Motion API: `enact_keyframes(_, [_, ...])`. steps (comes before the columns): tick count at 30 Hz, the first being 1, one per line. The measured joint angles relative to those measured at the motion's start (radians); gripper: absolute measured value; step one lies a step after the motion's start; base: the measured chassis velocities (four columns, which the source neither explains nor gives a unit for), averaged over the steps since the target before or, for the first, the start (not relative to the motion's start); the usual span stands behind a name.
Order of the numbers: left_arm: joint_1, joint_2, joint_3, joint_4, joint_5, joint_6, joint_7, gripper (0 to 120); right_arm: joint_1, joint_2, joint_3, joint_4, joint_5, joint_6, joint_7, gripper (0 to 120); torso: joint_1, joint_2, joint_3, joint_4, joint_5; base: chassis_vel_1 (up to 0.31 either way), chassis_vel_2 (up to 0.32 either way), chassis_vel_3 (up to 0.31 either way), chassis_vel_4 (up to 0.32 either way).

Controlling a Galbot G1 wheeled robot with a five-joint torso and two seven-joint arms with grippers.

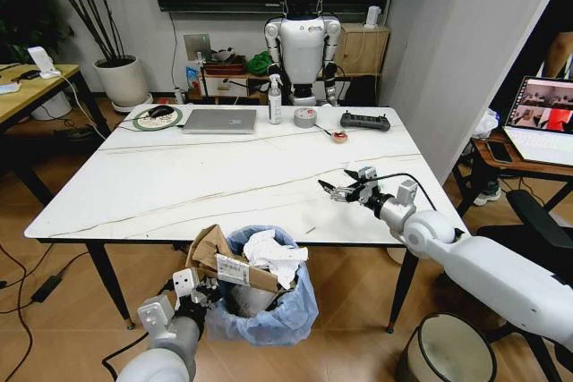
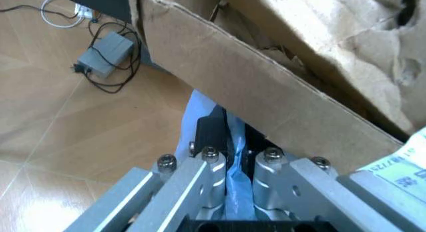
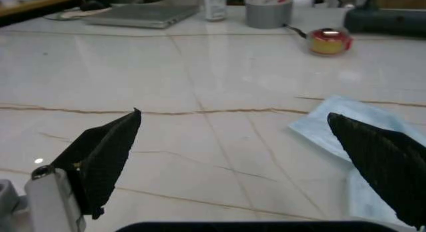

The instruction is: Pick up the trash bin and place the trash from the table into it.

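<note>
The trash bin (image 1: 273,310), lined with a crinkly light-blue bag, is held just below the table's front edge. A torn brown cardboard box (image 1: 219,261) and white papers (image 1: 276,255) stick out of it. My left gripper (image 1: 202,296) is shut on the bin's rim, and the blue bag (image 2: 238,184) is pinched between its fingers under the cardboard box (image 2: 280,100). My right gripper (image 1: 346,191) hovers open low over the table (image 1: 179,185) at its front right. Between and beyond its black pads (image 3: 103,154) lies a pale blue-white sheet (image 3: 342,124). A small red item (image 1: 339,137) lies farther back.
Along the table's far edge are a grey laptop (image 1: 219,121), a spray bottle (image 1: 275,100), a grey tape roll (image 1: 305,117) and a black controller (image 1: 364,121). A dark round bin (image 1: 446,351) stands on the floor at the right. A humanoid robot (image 1: 303,46) stands behind the table.
</note>
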Motion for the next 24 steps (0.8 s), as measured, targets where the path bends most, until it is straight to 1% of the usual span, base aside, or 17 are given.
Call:
enact_keyframes(2, [0.000,0.001,0.000,0.000,0.000,0.000,0.000,0,0.009,0.019,0.012,-0.048,-0.009,-0.018,0.042,100,0.000,0.000,0.000,-0.0002,0.0001,0.000,0.000,0.000,0.000])
enact_keyframes(3, [0.000,0.001,0.000,0.000,0.000,0.000,0.000,0,0.009,0.019,0.012,-0.048,-0.009,-0.018,0.042,100,0.000,0.000,0.000,-0.0002,0.0001,0.000,0.000,0.000,0.000])
enact_keyframes(5, [0.002,0.000,0.001,0.002,0.000,0.000,0.000,0,0.025,0.035,0.022,-0.114,-0.015,-0.036,0.064,100,0.000,0.000,0.000,0.0000,0.0001,0.000,0.000,0.000,0.000])
enact_keyframes(8, [0.001,-0.002,0.002,0.006,0.001,0.000,0.000,0,0.042,0.046,0.034,-0.189,-0.020,-0.046,0.068,100,0.000,0.000,0.000,0.0000,0.0000,0.000,0.000,0.000,0.000])
enact_keyframes(13, [-0.005,-0.006,0.005,0.014,0.003,0.000,0.000,0,0.043,0.051,0.045,-0.243,-0.009,-0.055,0.052,100,0.000,0.000,0.000,-0.0002,0.0000,0.000,0.000,0.000,0.000])
enact_keyframes(24, [-0.014,-0.007,0.008,0.025,0.003,0.000,0.000,0,0.034,0.050,0.037,-0.253,0.009,-0.056,0.012,98,0.000,0.000,0.000,-0.0001,0.0000,0.000,0.000,0.000,0.000])
